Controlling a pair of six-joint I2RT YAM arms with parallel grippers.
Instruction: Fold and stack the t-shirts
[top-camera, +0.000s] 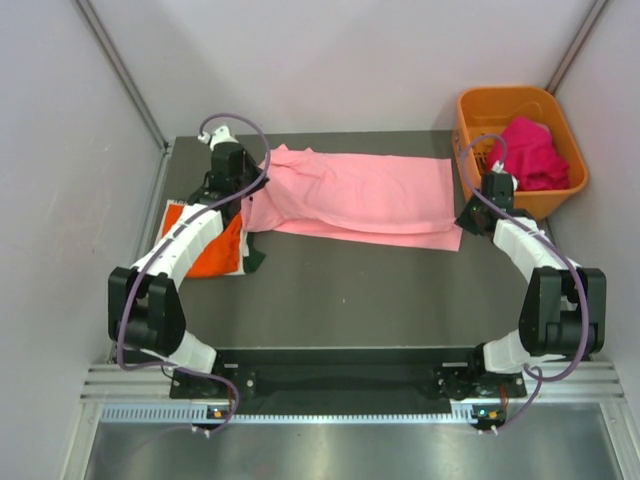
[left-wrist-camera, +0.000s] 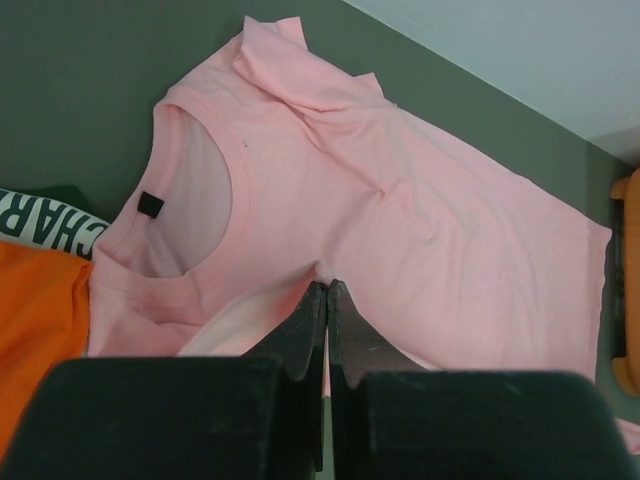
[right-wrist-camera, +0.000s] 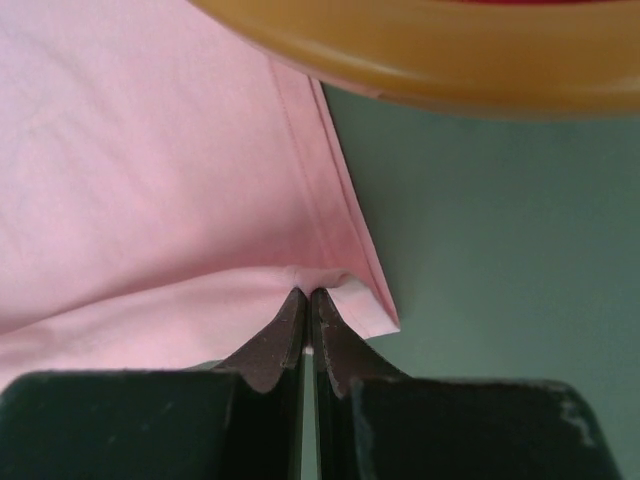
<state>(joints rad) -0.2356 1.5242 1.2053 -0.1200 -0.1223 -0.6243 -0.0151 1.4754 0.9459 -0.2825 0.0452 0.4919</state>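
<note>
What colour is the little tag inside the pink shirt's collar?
Black: the tag on the pink t-shirt shows best in the left wrist view.

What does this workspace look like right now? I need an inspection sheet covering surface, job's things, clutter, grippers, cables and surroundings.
Surface: dark grey table, near half bare.
Job's things: pink t-shirt folded lengthwise and stretched across the far half; orange t-shirt lying folded at the left, with white and dark cloth edges showing beside it; magenta t-shirts bunched in the orange basket at the far right.
Clutter: nothing seen.
Grippers: left gripper has its fingers shut on the pink t-shirt near the collar; right gripper is shut on its hem corner.
Cables: purple cables loop along both arms, clear of the cloth.
Surroundings: pale walls on three sides.
</note>
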